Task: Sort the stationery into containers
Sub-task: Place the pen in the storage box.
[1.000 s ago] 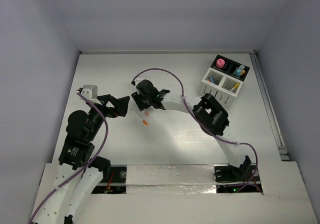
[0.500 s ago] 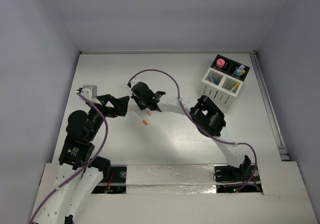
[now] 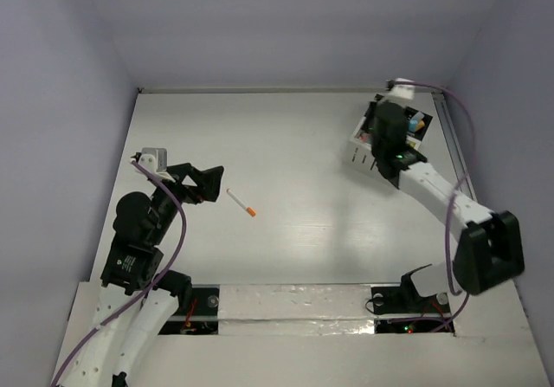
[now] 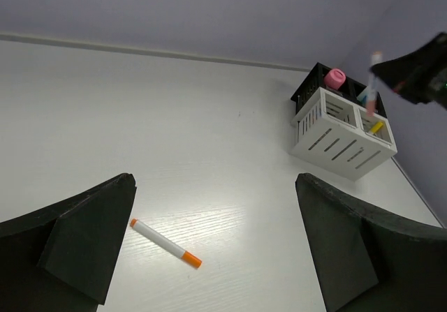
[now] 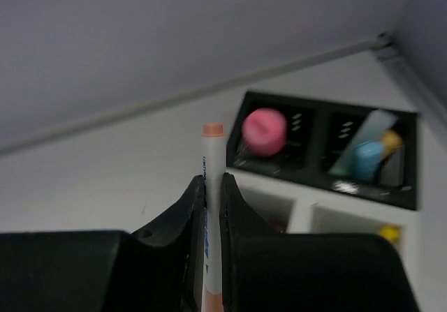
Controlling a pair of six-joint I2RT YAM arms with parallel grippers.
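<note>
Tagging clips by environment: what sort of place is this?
Probably a lab robot test cell, not an office: a bare white tabletop boxed in by plain walls, holding a slatted desk organizer and a loose orange-tipped marker.

A white orange-tipped stick point(image 4: 165, 243) lies well apart from the organizer point(image 4: 342, 134).

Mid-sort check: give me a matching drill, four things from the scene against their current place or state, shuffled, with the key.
Things:
1. right gripper
2. left gripper
3. pink cylinder
4. yellow piece

Places or states:
A. in a front compartment of the white organizer
B. open, holding nothing
C. shut on a white orange-tipped stick
D. in the black section at the back

Pairs: 1-C, 2-B, 3-D, 4-A
</note>
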